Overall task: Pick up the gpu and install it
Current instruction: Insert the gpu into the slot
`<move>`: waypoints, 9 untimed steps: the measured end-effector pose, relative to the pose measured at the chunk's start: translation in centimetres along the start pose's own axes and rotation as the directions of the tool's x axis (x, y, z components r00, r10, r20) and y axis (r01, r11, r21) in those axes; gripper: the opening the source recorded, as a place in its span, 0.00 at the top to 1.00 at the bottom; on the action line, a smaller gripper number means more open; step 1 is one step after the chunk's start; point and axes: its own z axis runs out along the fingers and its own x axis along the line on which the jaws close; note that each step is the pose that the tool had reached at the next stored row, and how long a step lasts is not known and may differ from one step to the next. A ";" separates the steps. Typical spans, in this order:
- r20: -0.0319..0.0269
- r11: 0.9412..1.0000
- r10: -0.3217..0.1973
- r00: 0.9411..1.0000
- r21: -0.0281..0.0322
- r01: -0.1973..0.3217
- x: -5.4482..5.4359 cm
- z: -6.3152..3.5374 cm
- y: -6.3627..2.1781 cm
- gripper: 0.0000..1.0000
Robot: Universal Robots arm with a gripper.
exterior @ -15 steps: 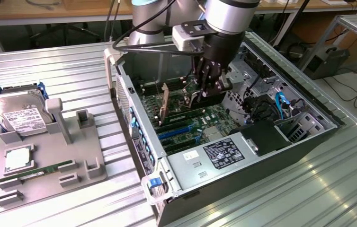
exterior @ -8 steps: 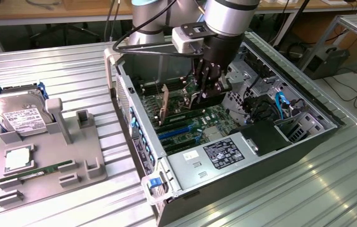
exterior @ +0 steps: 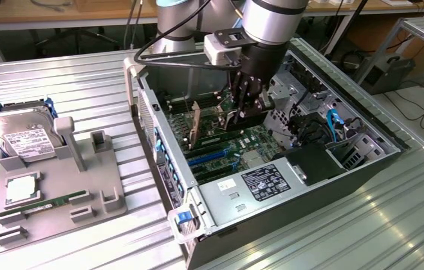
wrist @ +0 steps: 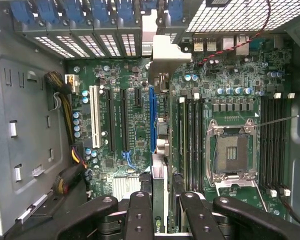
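Exterior view's left: A ribbed metal counter [exterior: 84,73] carried a grey holder [exterior: 84,191], well apart from the arm's work.
On the holder: 1 hard drive [exterior: 21,135] with a white label stood propped at the far end. A square silver chip [exterior: 18,188] lay flat nearer the camera, and a slim green memory stick [exterior: 47,203] lay just beside it.
Centre: The computer case [exterior: 143,107] lay open on the counter, with a row of blue latches [exterior: 168,166] down its left wall.
Inside the case: The green motherboard [exterior: 256,140] was in plain sight, with a blue slot [exterior: 212,154] running across it.
Gpu: And there it was, the gpu [exterior: 195,126], up on edge inside the case over the motherboard, bracket end toward the latch wall. In the wrist view the gpu [wrist: 160,145] showed edge-on, just beside the long blue slot [wrist: 151,120], with its pale bracket near the rear openings. Whether it sat in a slot could not be told.
Gripper: The gripper [exterior: 236,115] was down in the case, its fingers [wrist: 140,210] clamped on the gpu, 1 on each side of the board.
Arm: The silver arm [exterior: 272,22] dropped in from the top of the exterior view, a black cable [exterior: 167,42] looping off it.
Beside the gpu, wrist view: An open processor socket [wrist: 232,152] sat between 2 banks of dark memory slots [wrist: 190,145].
Exterior view's right: A silver box with a black label [exterior: 266,181] filled the near corner of the case, and blue cables [exterior: 334,126] hung near the drive bay.
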 end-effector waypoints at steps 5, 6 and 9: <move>0.000 1.000 0.000 1.000 0.000 0.000 0.2 0.75 0.46 0.74; 0.000 1.000 0.000 1.000 0.000 0.000 0.2 0.88 0.63 0.74; 0.000 1.000 0.000 1.000 0.000 0.000 0.4 1.35 1.43 0.74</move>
